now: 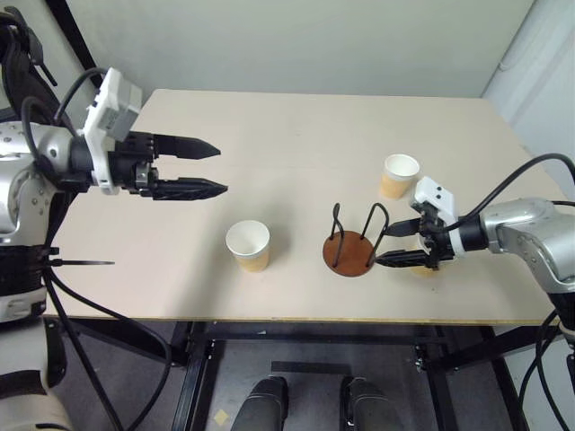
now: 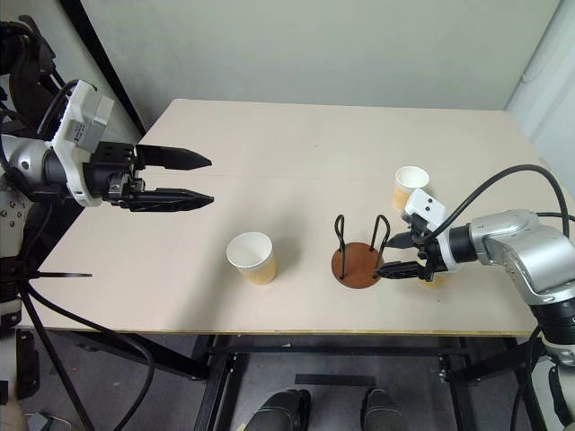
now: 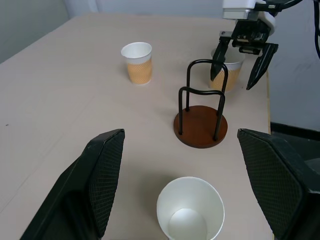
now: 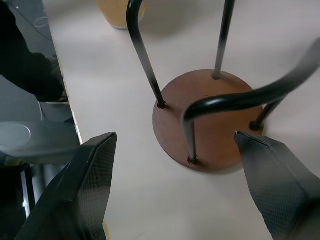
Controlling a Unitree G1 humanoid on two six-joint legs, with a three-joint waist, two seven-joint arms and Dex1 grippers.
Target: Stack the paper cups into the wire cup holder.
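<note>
From the head views, the right gripper (image 1: 384,245) hangs with jaws spread just beside the wire cup holder (image 1: 349,251), one paper cup (image 3: 226,75) tucked behind it; the left gripper (image 1: 216,168), jaws also spread and empty, hovers well apart from the nearest cup (image 1: 249,245). In the left wrist view that cup sits between its jaws, below. The right wrist view looks onto the holder's base: better to back off toward the cup behind without snagging the wires.
</note>
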